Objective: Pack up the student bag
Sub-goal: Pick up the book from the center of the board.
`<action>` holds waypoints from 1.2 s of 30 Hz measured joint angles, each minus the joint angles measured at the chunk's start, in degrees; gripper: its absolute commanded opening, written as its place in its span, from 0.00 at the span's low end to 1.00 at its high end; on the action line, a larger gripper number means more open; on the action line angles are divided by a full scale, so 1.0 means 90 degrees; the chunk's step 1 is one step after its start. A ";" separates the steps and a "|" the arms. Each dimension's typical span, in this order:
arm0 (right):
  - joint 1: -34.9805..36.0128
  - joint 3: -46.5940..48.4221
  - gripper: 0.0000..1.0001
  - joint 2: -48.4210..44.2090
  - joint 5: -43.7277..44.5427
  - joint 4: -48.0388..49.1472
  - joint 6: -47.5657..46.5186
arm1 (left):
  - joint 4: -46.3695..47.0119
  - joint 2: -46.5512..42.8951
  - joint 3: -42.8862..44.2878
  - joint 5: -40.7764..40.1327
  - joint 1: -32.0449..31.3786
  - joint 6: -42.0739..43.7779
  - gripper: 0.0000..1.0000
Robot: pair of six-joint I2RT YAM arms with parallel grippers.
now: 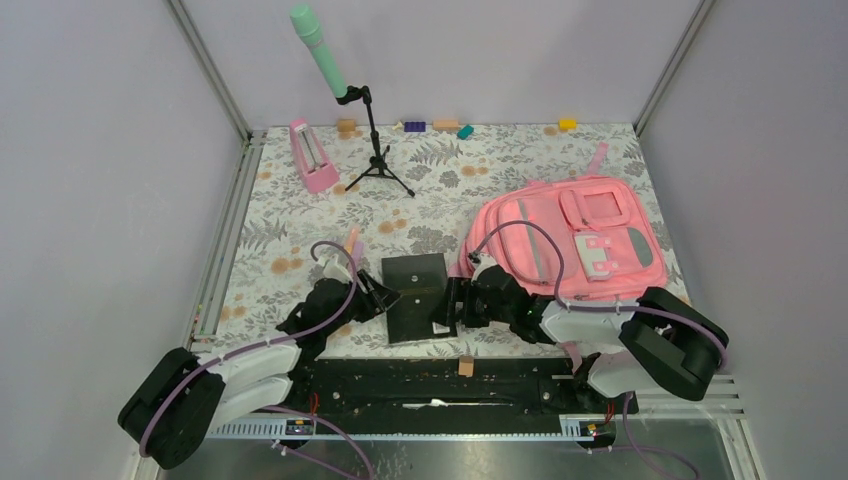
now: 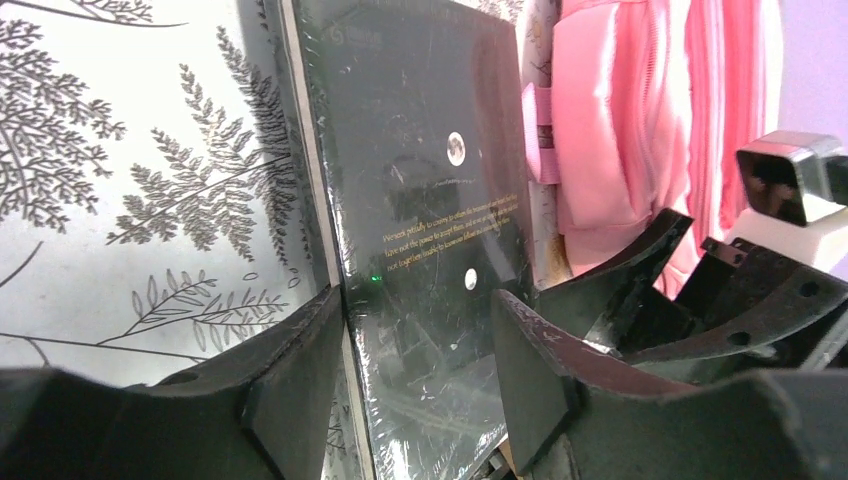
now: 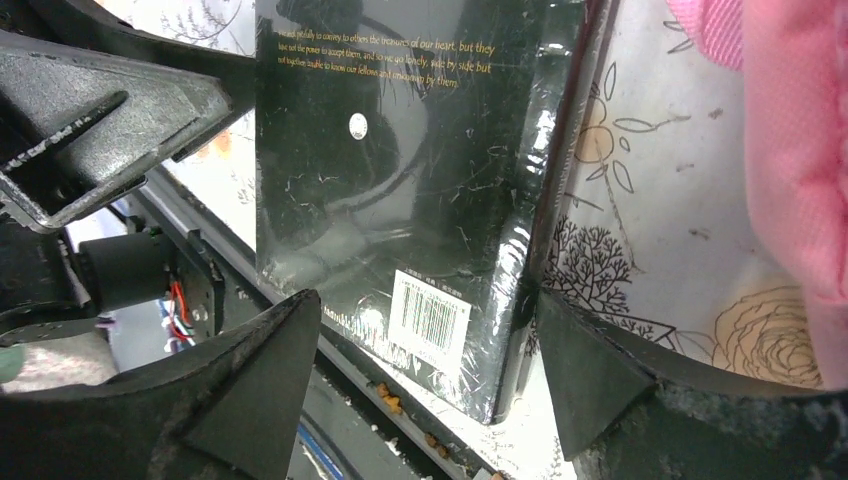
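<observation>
Top external view, nearest edge first: a small wooden block (image 1: 465, 367) is seen on the black rail (image 1: 380, 385) between the two arm bases. Just beyond it, a black book (image 1: 415, 285) lies flat on the flowered worktop (image 1: 280, 220), flanked by both arms.

The left fingers (image 2: 295, 385) are held parted, with the book's long edge and part of its cover seen in the gap; nothing is clasped. The right fingers (image 3: 250, 390) are spread wide about the barcode corner of the book (whether the cover is touched cannot be told), and nothing is gripped there either.

Just right of the book, close against the right arm, the student bag (image 1: 565, 235) is laid flat, front side up, at the right of the worktop. It is made of soft pink fabric, with front pockets, a grey strip down its front, a pale patch on one pocket and a pink loop at its far end.

Farther off, at the left, a pink metronome (image 1: 312, 157) is stood, with a green microphone (image 1: 320, 50) on a black tripod (image 1: 378, 165) beside it. Coloured blocks (image 1: 445, 125) are lined along the far edge.
</observation>
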 measured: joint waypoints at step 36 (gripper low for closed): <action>-0.0041 -0.0347 0.48 -0.1229 0.0872 0.1287 0.0945 | -0.0253 -0.0168 -0.0012 -0.0243 -0.0051 -0.0396 0.44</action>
